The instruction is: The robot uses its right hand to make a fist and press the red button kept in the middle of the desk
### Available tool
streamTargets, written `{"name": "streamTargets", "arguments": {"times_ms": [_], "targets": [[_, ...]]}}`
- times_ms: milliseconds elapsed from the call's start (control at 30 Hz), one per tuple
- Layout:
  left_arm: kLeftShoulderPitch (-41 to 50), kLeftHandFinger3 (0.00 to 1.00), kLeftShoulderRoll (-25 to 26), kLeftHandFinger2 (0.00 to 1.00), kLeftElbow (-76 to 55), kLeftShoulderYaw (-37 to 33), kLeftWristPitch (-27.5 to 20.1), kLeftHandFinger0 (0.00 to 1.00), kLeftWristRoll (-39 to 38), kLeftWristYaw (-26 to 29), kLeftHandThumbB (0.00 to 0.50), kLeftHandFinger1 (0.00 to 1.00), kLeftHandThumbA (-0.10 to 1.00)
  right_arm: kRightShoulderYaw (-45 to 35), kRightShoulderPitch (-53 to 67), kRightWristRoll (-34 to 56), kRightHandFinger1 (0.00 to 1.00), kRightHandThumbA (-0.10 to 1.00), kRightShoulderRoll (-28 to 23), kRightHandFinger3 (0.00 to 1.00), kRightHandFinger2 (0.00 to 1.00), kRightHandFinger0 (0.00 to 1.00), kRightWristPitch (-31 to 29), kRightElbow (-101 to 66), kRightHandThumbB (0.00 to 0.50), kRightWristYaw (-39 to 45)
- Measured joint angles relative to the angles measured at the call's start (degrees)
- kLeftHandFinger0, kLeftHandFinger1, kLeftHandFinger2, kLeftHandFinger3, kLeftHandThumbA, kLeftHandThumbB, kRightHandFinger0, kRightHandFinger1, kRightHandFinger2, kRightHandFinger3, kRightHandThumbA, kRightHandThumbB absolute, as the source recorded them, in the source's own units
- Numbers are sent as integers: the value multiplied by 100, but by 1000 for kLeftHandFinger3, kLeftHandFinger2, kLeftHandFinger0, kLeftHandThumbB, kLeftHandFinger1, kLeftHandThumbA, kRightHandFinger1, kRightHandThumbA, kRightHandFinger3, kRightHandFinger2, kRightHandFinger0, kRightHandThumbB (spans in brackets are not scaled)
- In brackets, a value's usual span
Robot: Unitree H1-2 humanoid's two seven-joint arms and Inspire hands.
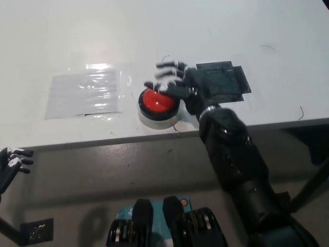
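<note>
- Red button [158, 101]: a round, domed cap, glossy bright red, seated in a black ring on a white base. A faint highlight sits on the dome.
- It sits on the white desk [77, 41], near the front edge and roughly mid-width, between a clear plastic sheet [86, 92] to the robot's left and a dark taped patch [221, 82] to its right.
- The button base lies just beside the plastic sheet's near corner, apart from it by a narrow strip of bare desk.
- Right hand [177, 85]: black, with white knuckle parts, held over the far right part of the button. Its fingers are spread and extended toward the robot's left, not curled into a fist; nothing is held.
- The fingertips look blurred. Whether any of them touches the red cap cannot be told; most of the cap shows uncovered below the fingers.
- The black right forearm [231, 154] runs from the lower right up to the wrist at the desk's front edge.
- Left hand [10, 162]: at the lower left edge, below the desk edge, well apart from the button. Only part shows; it is open.
- Thin dark scratch-like marks show on the desk top.
</note>
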Motion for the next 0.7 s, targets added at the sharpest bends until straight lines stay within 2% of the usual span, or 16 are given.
{"name": "streamTargets", "arguments": {"times_ms": [33, 100, 133, 200, 267, 400, 467, 500, 533, 600, 633, 700], "targets": [[23, 651, 0, 639, 0, 0, 0, 540, 0, 0, 3, 572, 549, -9, -70, -3, 344, 1000, -12, 549, 575, 46, 113, -210, 206, -20], [62, 651, 0, 632, -1, 0, 2, 523, 1, 0, 0, 558, 554, -42, -207, 3, 305, 1000, -40, 492, 529, 0, 289, -548, 256, -44], [75, 660, 0, 646, -5, 0, 4, 532, 2, 0, 6, 568, 555, -83, -297, 10, 309, 1000, -79, 493, 530, 9, 390, -734, 237, -55], [103, 666, 1, 654, -20, 5, 17, 538, 3, 2, 0, 576, 557, -163, -447, 19, 311, 1000, -164, 470, 518, 16, 553, -1026, 243, -81], [147, 667, 2, 659, -49, 9, 34, 542, 5, 2, 0, 581, 550, -239, -574, 23, 267, 1000, -246, 430, 489, 0, 713, -1260, 268, -106], [170, 662, 0, 638, -47, 17, 32, 526, -6, -1, 0, 559, 530, -466, -680, 49, 216, 1000, -461, 419, 464, 0, 1003, -1708, 245, -132], [177, 692, 1, 657, -47, 21, 32, 535, -7, 0, 0, 574, 549, -593, -680, 94, 240, 1000, -547, 419, 478, 0, 1128, -1852, 257, -140], [184, 688, 0, 670, -47, 20, 32, 559, -4, 0, 0, 592, 546, -657, -680, 128, 248, 1000, -607, 398, 475, 0, 1192, -1923, 255, -138], [188, 654, 1, 633, -47, 16, 27, 534, -1, -2, 0, 559, 532, -717, -678, 162, 253, 1000, -702, 378, 468, 0, 1229, -1991, 259, -123], [190, 670, 2, 644, -47, 17, 20, 538, -5, -6, 0, 570, 536, -810, -678, 236, 205, 1000, -909, 334, 424, 0, 1262, -2050, 255, -71], [193, 664, 4, 632, -45, 19, 17, 525, -5, -6, 0, 557, 538, -851, -671, 260, 212, 1000, -1031, 338, 434, 0, 1274, -2078, 247, -51], [198, 668, 5, 628, -38, 22, 10, 513, -7, -7, 4, 549, 549, -918, -605, 291, 303, 1000, -1239, 389, 518, 0, 1320, -2248, 207, -32]]}}
